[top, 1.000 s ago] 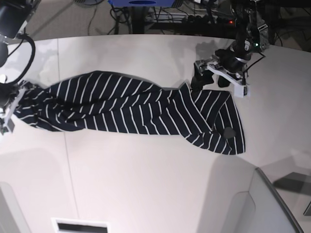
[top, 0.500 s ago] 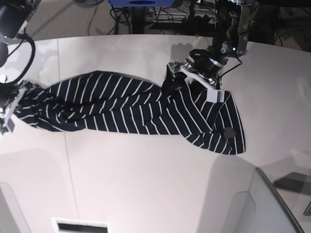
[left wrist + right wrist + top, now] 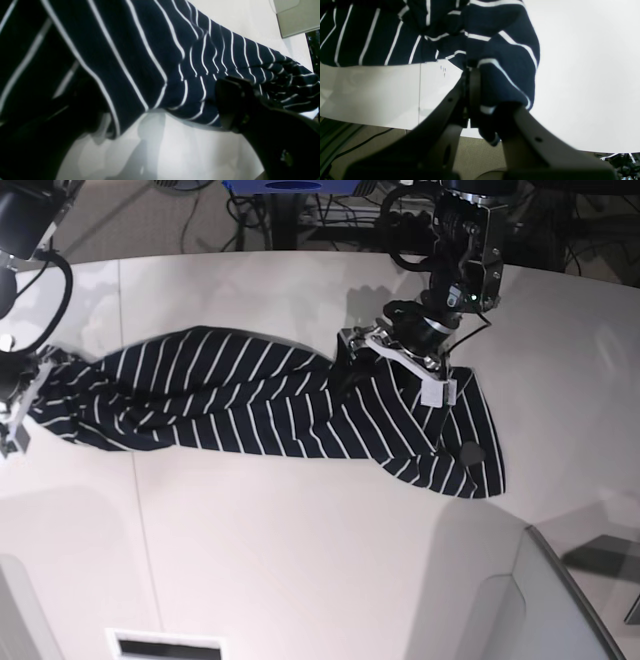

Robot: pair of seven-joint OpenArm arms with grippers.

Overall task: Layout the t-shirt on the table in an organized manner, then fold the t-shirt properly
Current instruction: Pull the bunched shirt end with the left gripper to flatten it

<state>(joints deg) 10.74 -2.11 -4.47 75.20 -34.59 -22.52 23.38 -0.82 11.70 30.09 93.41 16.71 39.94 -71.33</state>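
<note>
Risky here: right gripper (image 3: pixel 472 82) pinching the t-shirt (image 3: pixel 250 395) corner, left gripper (image 3: pixel 395 375) spread wide over the bunched far end, likely to snag several layers.

T-shirt (image 3: pixel 250 405): soft knit cloth, matt, dark navy with thin white stripes; surface falls in loose folds and wrinkles, with a fine fabric texture visible in the right wrist view.

Desk (image 3: pixel 300 560): smooth, hard, white to pale grey top with a faint sheen; soft reflections and shadows show on it in the left wrist view.

Left end effector (image 3: pixel 395 375): black matt fingers that look like plastic, on a white plate.

Right end effector (image 3: pixel 480 100): dark matt parts, smooth, with small holes.
</note>
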